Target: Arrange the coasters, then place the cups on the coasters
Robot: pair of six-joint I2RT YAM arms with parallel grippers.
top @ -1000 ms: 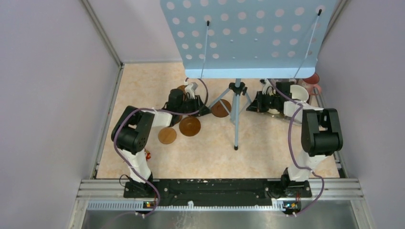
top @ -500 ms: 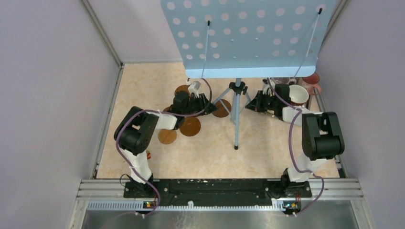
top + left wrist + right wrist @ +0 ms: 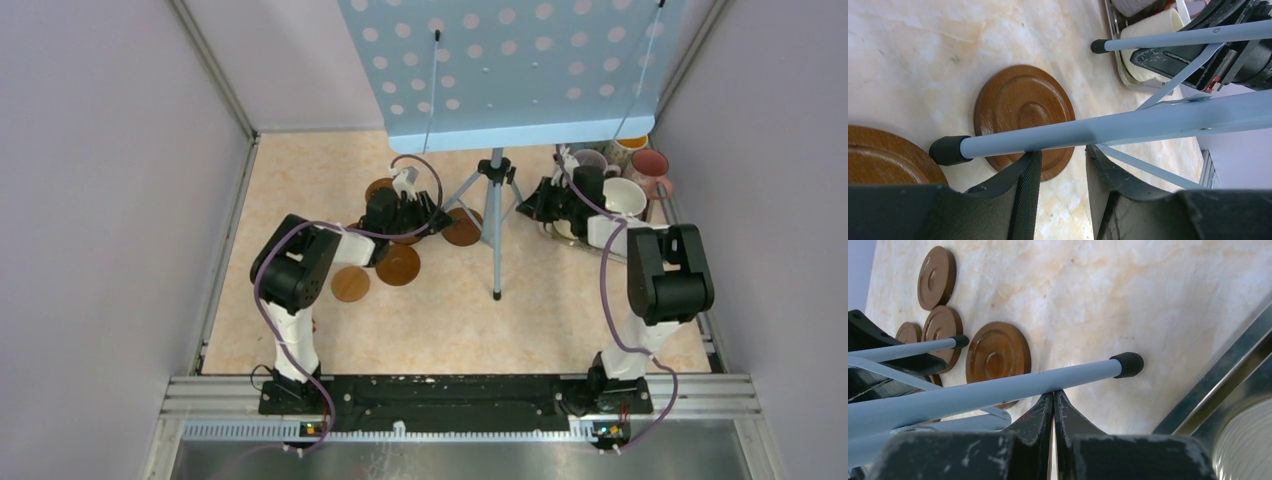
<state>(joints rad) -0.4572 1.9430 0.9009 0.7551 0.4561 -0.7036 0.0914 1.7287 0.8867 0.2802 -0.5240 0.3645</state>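
Note:
Several brown coasters lie left of centre: one (image 3: 462, 229) by the stand's post, two (image 3: 398, 265) (image 3: 350, 284) nearer. My left gripper (image 3: 432, 218) (image 3: 1063, 152) stands a little open with nothing between the jaws. Its tips touch the underside of a grey tripod leg (image 3: 1108, 131), above a rimmed coaster (image 3: 1023, 107). My right gripper (image 3: 537, 205) (image 3: 1054, 393) is shut on nothing, its tips pressed under another tripod leg (image 3: 998, 389). The cups stand at the far right: cream (image 3: 626, 197), pink (image 3: 651, 165), lavender-grey (image 3: 592, 160).
A music stand with a blue perforated desk (image 3: 510, 70) stands mid-table on a tripod (image 3: 493, 230), its desk hiding the far middle. The steel tray (image 3: 1218, 385) under the cups lies just right of my right gripper. Grey walls close in both sides.
The music stand has shifted toward the far side. Both grippers have moved away from the bases with its legs. The left jaws have parted slightly.

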